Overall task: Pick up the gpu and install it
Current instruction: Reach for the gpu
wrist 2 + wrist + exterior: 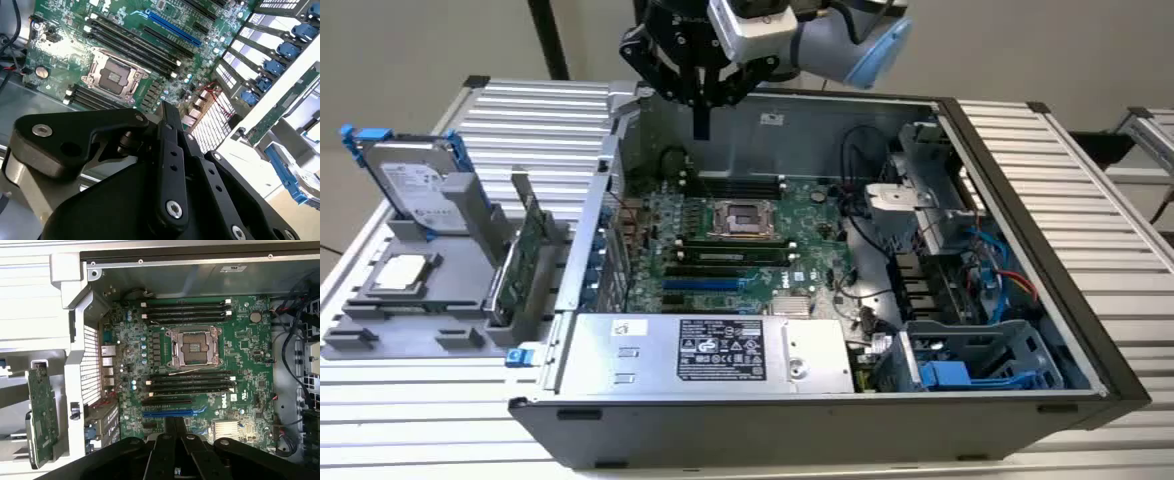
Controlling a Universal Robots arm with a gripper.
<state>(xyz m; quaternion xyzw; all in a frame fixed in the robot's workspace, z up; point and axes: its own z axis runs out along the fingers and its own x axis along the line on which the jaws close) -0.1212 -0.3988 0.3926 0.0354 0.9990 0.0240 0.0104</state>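
Note:
The gpu (520, 262), a green card, stands on edge in a grey holder (447, 300) outside the open computer case, at the exterior view's left. In the first wrist view the gpu (42, 415) appears beside the case's rear wall, and its green edge (280, 107) shows in the second wrist view. My gripper (702, 132) hangs above the back of the case, over the motherboard (734, 250), well apart from the card. Its black fingers (175, 427) are shut together with nothing between them. The blue slot (167, 413) lies on the board just by the fingertips in the first wrist view.
A silver hard drive (416, 185) with blue clips stands in the holder's far end, and a small square chip (403, 272) lies beside it. The case (1014, 300) holds a power supply (707, 350) along its near side, and drive cages and cables at the exterior view's right. An empty processor socket (195, 346) sits mid-board.

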